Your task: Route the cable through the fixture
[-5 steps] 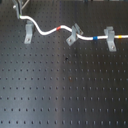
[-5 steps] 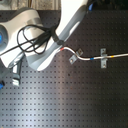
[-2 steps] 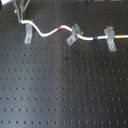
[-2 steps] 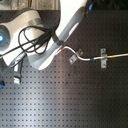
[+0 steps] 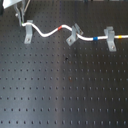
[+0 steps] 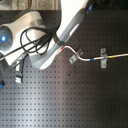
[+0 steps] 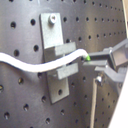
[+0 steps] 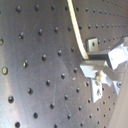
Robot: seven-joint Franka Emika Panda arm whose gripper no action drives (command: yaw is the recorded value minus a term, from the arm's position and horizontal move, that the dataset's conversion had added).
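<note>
The cable (image 5: pixel 50 32) lies across the top of the black board (image 5: pixel 60 90) in the first exterior view, passing through two grey clips and over a third. The fixture (image 5: pixel 28 30) is the clip at the first exterior view's left; the cable is held above it. The gripper (image 7: pixel 94 64) pinches the cable just beside this clip in the first wrist view.

Lab; black perforated breadboard (image 5: pixel 65 95)
</note>
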